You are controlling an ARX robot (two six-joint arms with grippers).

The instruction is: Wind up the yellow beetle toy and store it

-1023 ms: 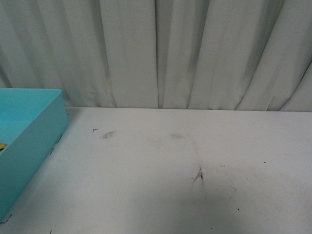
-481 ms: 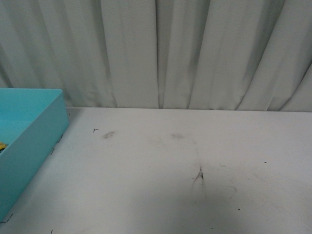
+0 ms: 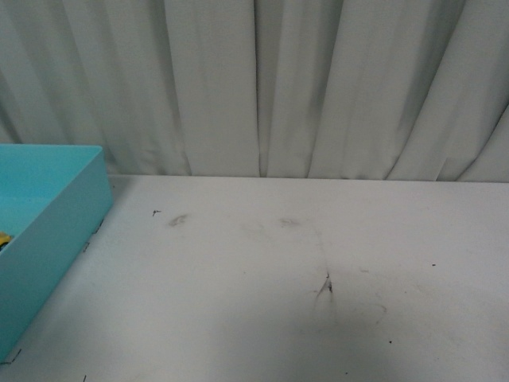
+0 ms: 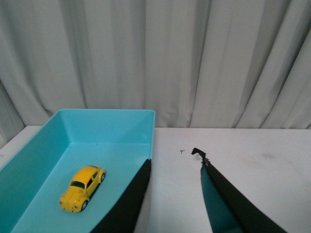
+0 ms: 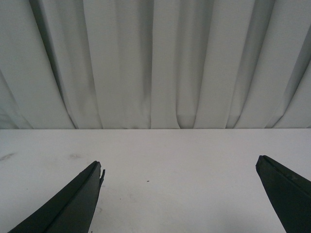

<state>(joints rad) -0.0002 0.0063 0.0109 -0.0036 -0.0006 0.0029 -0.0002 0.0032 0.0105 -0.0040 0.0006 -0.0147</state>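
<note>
Glossy yellow Beetle-shaped toy car (image 4: pixel 82 188) lies inside turquoise plastic bin (image 4: pixel 107 116), nearest left gripper (image 4: pixel 175 162) (both grippers spread, empty).

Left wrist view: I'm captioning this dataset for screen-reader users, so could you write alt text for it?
A yellow beetle toy sits on its wheels inside a turquoise bin on a white table, with pale curtains behind. The left tool is open and empty, its dark fingers in the foreground beside the bin.
</note>
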